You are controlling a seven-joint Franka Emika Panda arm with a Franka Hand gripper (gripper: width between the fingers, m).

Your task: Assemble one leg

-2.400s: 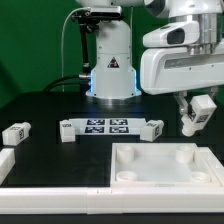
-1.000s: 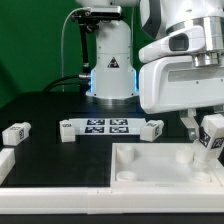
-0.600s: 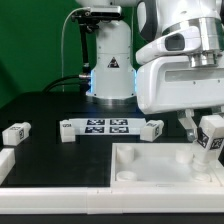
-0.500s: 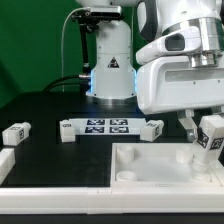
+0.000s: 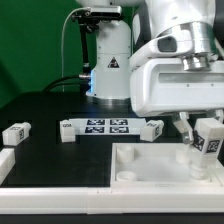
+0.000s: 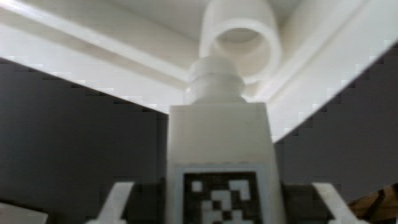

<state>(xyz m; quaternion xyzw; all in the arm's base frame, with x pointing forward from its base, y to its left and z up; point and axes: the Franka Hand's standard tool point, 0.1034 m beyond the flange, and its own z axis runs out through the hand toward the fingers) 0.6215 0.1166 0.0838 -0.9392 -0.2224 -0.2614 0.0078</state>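
leg [image 5: 208, 145] in gripper [image 5: 204, 132], arm [image 5: 172, 85] partly off-frame

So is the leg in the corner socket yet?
Not seated: the leg, held in the gripper, stands above the socket. Whether its tip has entered, cannot tell.

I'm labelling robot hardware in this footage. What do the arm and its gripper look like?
The arm is a bulky, rounded, glossy white shell with dark seams at its joints. Its white base column glows blue low down and bears a dark triangular mark; a black cable loops beside it. The gripper has pale, slim fingers.
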